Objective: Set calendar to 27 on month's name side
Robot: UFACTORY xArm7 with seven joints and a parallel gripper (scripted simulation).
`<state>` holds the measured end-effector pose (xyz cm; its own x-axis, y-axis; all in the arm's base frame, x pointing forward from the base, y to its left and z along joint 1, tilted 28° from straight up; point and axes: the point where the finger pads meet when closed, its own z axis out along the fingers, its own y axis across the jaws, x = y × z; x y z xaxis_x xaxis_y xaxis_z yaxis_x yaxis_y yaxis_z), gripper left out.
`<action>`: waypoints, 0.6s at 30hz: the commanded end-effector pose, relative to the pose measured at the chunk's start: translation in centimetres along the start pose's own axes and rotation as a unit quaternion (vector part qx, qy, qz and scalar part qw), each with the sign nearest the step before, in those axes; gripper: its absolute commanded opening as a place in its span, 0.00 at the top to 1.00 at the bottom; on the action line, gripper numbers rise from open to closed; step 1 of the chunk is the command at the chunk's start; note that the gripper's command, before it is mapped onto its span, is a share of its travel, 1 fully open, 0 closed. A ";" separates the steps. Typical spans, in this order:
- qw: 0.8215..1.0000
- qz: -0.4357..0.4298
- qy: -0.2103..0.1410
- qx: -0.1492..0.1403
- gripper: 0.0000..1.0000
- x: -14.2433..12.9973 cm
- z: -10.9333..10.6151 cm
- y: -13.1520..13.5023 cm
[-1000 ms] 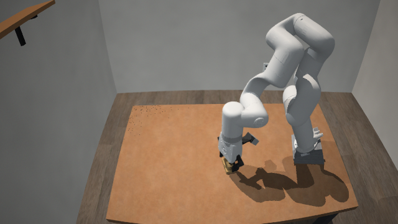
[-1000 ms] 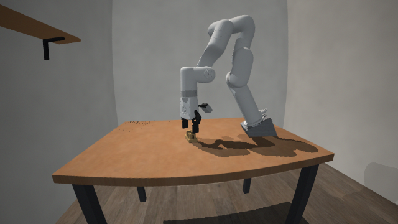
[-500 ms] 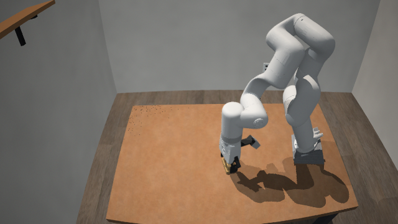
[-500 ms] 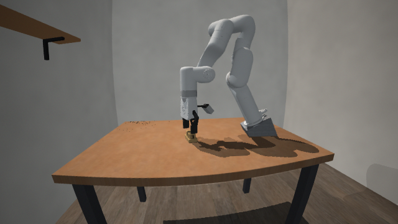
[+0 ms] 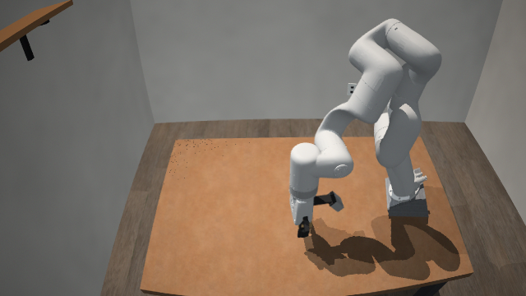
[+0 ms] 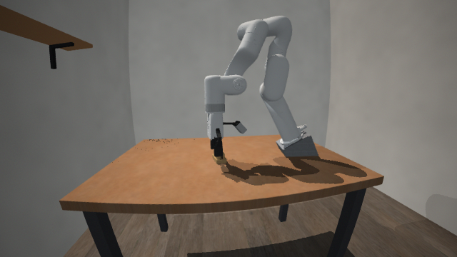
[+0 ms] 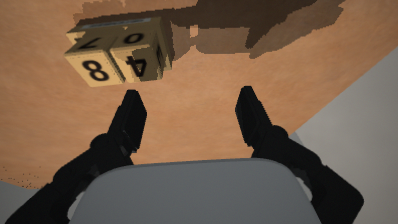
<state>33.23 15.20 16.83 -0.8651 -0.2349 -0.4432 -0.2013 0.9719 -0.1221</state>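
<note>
My hand (image 5: 304, 230) (image 6: 218, 151) (image 7: 191, 99) hovers wide open and empty beside the paired cubes (image 7: 107, 65), probably leaving room to straddle one and turn it.

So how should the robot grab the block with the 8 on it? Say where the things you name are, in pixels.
Probably from above, with the open tool (image 5: 303, 228) (image 6: 218, 147) (image 7: 191, 99) pinching the 8 block (image 7: 94, 68) by two opposite flat upright sides. Don't use the side facing the 4 block (image 7: 135, 65): they sit so close that a finger likely wouldn't fit. I can't see the 8 block's far side.
</note>
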 end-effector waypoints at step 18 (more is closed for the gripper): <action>0.988 0.154 -0.001 0.006 0.00 -1.4 0.0 2.8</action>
<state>33.75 17.92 16.95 -0.8874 0.0166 -0.4608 0.0254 0.9996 -0.0129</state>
